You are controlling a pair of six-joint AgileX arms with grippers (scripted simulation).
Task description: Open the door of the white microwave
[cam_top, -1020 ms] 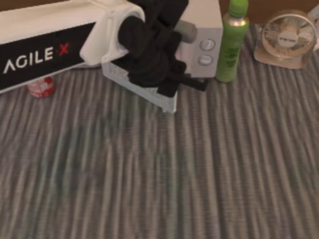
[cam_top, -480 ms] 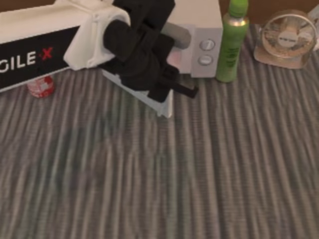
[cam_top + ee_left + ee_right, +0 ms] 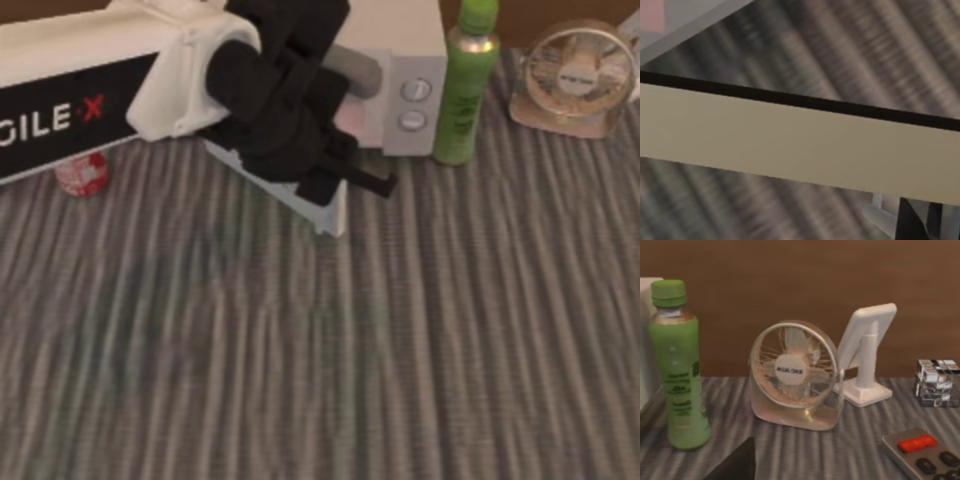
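The white microwave (image 3: 405, 45) stands at the table's back edge, with two round knobs (image 3: 414, 91) on its front right. Its door (image 3: 328, 212) is swung out towards the front left, so a strip of pale pink cavity (image 3: 356, 118) shows. My left gripper (image 3: 352, 186) reaches in from the left and is shut on the door's free edge. In the left wrist view that edge is a wide beige band (image 3: 800, 145), with one dark finger (image 3: 912, 220) beside it. My right arm is out of the top view, parked at the right.
A green bottle (image 3: 466, 85) stands just right of the microwave, and a small round fan (image 3: 574, 78) stands further right. A red-white can (image 3: 82, 176) lies under the left arm. The right wrist view also shows a white stand (image 3: 865, 347), a mirrored cube (image 3: 937, 382) and a grey keypad (image 3: 927, 452).
From a second ago to half a second ago my left arm drew back to the left and the door swung further open. Since then nothing has moved.
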